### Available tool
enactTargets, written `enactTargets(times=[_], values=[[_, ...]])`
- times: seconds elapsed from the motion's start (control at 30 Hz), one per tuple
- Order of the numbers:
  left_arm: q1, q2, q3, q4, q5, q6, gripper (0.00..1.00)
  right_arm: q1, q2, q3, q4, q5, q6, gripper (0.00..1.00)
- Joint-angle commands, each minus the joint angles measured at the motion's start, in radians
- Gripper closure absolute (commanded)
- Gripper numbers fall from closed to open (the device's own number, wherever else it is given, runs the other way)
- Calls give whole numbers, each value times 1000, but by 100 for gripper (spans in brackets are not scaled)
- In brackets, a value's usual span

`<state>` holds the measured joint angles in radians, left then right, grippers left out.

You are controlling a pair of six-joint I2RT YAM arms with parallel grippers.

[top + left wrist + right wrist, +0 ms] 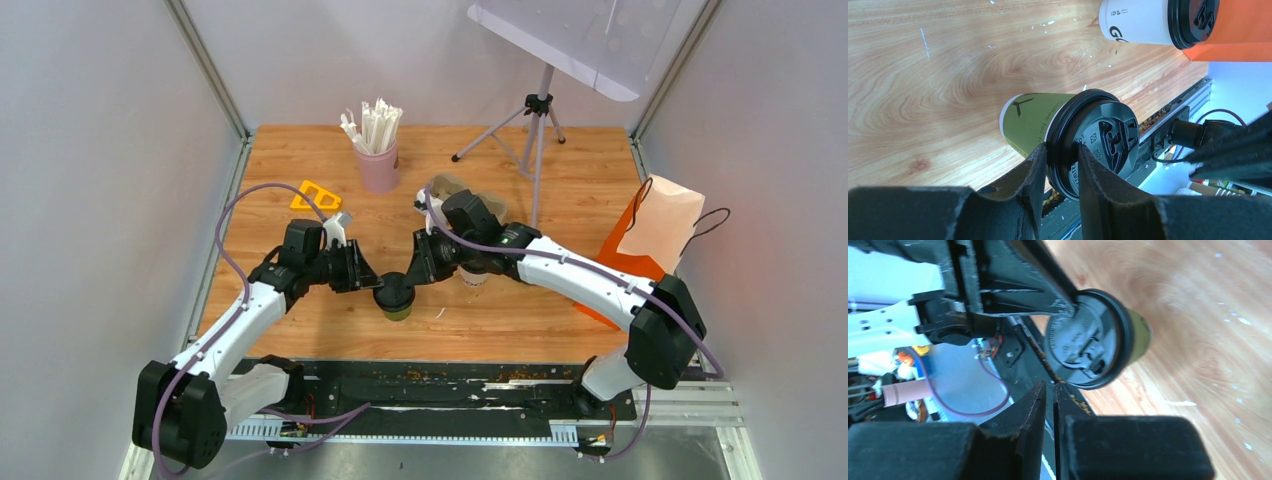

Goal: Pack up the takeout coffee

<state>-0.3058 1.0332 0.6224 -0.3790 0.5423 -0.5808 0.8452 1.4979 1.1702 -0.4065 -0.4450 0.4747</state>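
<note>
We see the olive-green cup (396,300) standing upright on the wooden table (520,322). It is about midway between the left and right edges and closer to the near edge than to the far one. The left gripper (1061,150) is clamped on it. One finger lies against the cup's outer wall just under the rim and the other presses on top of the black lid (1105,137), so the lid's rim is pinched between them.

The right gripper (1049,387) sits just beside the same cup on its right side. Its fingers are drawn together to a thin slit, with nothing held between them. We cannot tell whether its tips touch the lid.

The whitish cup (473,277), its own black lid on, stands just to the right of the olive-green one, partly under the right arm. An orange bag (622,258) stands by the right edge. A pink cup of white sticks (378,165) sits toward the far edge.
</note>
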Motion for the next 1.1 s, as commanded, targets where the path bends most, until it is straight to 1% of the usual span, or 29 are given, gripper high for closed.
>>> enactTargets(times=[0.0, 0.07, 0.23, 0.4, 0.67, 0.77, 0.93, 1.07], values=[[-2, 16, -30, -24, -26, 13, 64, 27, 9, 1, 146, -149, 81, 89], [-3, 18, -27, -20, -12, 4, 64, 40, 30, 3, 177, -152, 90, 89], [-3, 13, -12, -44, -20, 22, 64, 45, 83, 24, 167, -149, 67, 90], [-3, 29, -16, -39, -15, 25, 63, 45, 87, -24, 175, -126, 37, 90], [-3, 31, -12, -49, -18, 34, 63, 45, 142, -66, 217, -152, 18, 90], [-3, 35, -13, -52, -16, 38, 63, 39, 154, -110, 250, -130, 10, 90], [-3, 24, -27, -50, -15, 42, 63, 21, 151, -222, 341, -138, 47, 88], [-3, 35, -26, -54, -20, 49, 63, 18, 141, -273, 368, -113, 67, 88]])
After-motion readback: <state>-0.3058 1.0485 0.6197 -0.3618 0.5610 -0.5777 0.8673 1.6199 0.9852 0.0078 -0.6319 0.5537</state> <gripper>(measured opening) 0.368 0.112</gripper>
